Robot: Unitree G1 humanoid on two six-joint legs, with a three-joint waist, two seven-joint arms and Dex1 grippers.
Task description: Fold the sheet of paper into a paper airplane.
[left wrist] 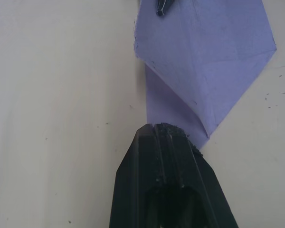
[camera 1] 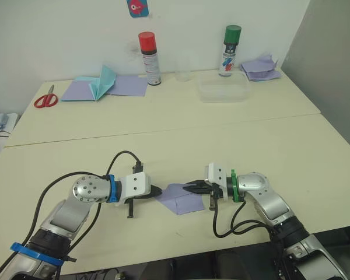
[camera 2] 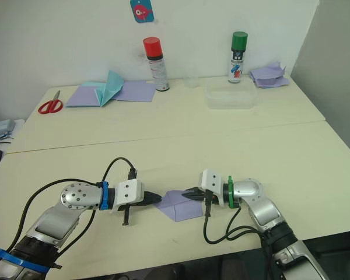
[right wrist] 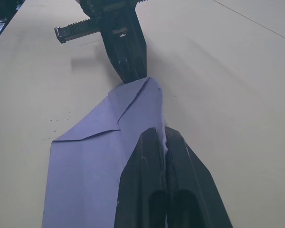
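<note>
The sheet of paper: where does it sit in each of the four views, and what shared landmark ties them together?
Left eye view: sheet of paper lies low centre, between both claws.
Right eye view: low centre.
Left wrist view: ahead of the left claw.
Right wrist view: the right claw is shut on its raised fold.
Landmark: the left claw's black tip at the paper's point.

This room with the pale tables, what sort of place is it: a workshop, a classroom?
Probably a lab or craft workspace. The plain table stands against a bare wall and holds red scissors, two spray cans and spare lavender sheets.
</note>
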